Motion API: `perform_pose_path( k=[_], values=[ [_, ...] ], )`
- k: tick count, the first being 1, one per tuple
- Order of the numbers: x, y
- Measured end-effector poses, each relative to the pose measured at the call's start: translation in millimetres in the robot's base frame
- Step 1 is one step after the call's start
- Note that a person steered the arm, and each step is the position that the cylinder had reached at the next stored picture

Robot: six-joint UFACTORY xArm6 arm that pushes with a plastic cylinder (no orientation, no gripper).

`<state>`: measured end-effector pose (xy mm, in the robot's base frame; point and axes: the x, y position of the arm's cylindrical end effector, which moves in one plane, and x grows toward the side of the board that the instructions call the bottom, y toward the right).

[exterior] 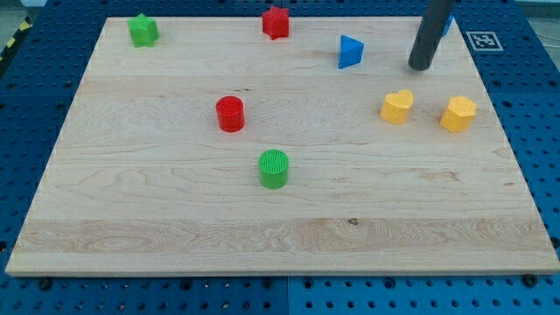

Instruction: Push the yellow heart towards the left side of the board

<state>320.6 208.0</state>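
The yellow heart lies on the wooden board at the view's right. My tip is the lower end of a dark rod that comes down from the view's top right. It stands just above and to the right of the yellow heart, a short gap away, not touching it. A yellow hexagon block lies to the right of the heart.
A blue triangle block lies left of my tip. A red star-like block and a green star-like block sit near the top edge. A red cylinder and a green cylinder stand mid-board. A blue block peeks from behind the rod.
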Motion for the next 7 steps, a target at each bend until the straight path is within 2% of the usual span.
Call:
perform_pose_path(
  k=[2, 4, 5, 7],
  values=[
    [14.5, 1.0],
    [65.5, 10.5],
    [76.1, 7.2],
    [79.8, -38.0]
  ],
)
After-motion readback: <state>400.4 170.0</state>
